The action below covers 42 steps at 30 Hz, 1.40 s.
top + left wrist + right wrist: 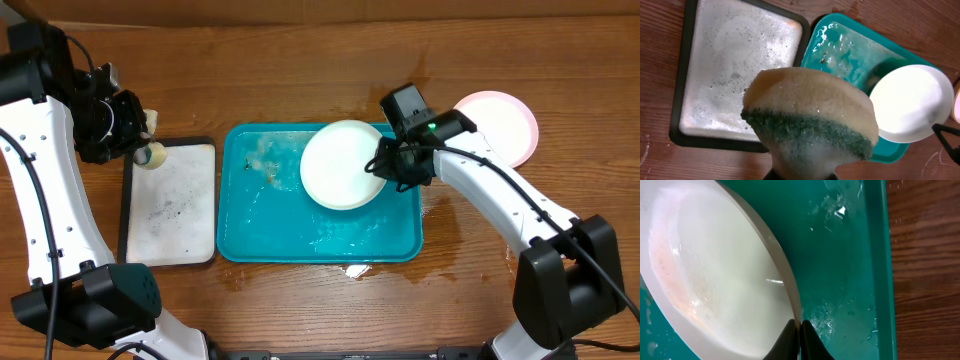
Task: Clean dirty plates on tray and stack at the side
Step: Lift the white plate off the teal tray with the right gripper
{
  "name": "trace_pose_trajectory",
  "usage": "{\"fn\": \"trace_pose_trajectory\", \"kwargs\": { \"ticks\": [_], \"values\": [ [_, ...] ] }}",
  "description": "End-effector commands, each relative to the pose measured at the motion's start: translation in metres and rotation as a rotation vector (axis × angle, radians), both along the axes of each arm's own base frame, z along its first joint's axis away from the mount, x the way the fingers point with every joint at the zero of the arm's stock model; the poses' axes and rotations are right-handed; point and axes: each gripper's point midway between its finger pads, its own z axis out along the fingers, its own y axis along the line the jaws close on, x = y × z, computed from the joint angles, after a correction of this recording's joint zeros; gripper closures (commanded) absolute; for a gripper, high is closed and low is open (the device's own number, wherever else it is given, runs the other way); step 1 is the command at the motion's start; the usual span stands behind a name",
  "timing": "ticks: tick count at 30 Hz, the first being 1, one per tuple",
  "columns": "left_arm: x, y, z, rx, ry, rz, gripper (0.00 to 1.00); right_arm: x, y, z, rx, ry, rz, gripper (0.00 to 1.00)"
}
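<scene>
Quick headcount: two plates as far as I can see, one white plate [343,165] and one pinkish plate [505,125] (can't tell from above whether that pink one is a single plate or has more under it). Two trays as well, one teal tray [270,235] and one black-rimmed white tray [170,215], so one of each colour. Other than that it's just one sponge [810,115], yellow with a green scrubby layer, and two robot arms, the left arm [45,190] and the right arm [500,195].

tray [262,228] teal; plate [338,166] off-white w/ faint orange smear; 2nd plate [506,120] pale pink; sponge [810,107] yellow w/ dk green band; table [300,60] brown woodgrain.
</scene>
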Motion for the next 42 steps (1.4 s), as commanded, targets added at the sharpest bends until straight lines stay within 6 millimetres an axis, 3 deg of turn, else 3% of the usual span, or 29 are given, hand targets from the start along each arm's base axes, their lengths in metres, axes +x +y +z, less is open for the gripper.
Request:
{"fn": "trace_pose_trajectory", "kwargs": {
  "ticks": [1,16,21,29,34,37,42],
  "values": [
    [0.000,-0.004,0.009,-0.004,-0.035,-0.023,0.96,0.015,0.010,0.027,-0.073,-0.114,0.048,0.96],
    [-0.002,-0.005,0.009,-0.007,-0.026,-0.023,0.96,0.050,0.050,0.088,-0.396,-0.552,0.223,0.96],
    [-0.002,-0.005,0.008,-0.007,-0.026,-0.024,0.96,0.055,0.069,0.120,-0.544,-0.729,0.280,0.96],
    [-0.001,-0.004,0.009,-0.006,-0.029,-0.023,0.96,0.042,0.093,0.184,-0.843,-0.979,0.291,0.96],
    [-0.003,0.002,0.007,0.034,-0.015,-0.016,0.96,0.035,0.110,0.189,-0.847,-1.018,0.309,0.96],
    [-0.007,0.019,0.003,0.127,0.018,0.001,0.96,0.033,0.113,0.188,-0.897,-1.032,0.282,0.96],
    [-0.011,0.033,-0.006,0.206,0.057,0.015,0.96,0.038,0.121,0.173,-0.939,-1.020,0.323,0.96]
  ]
}}
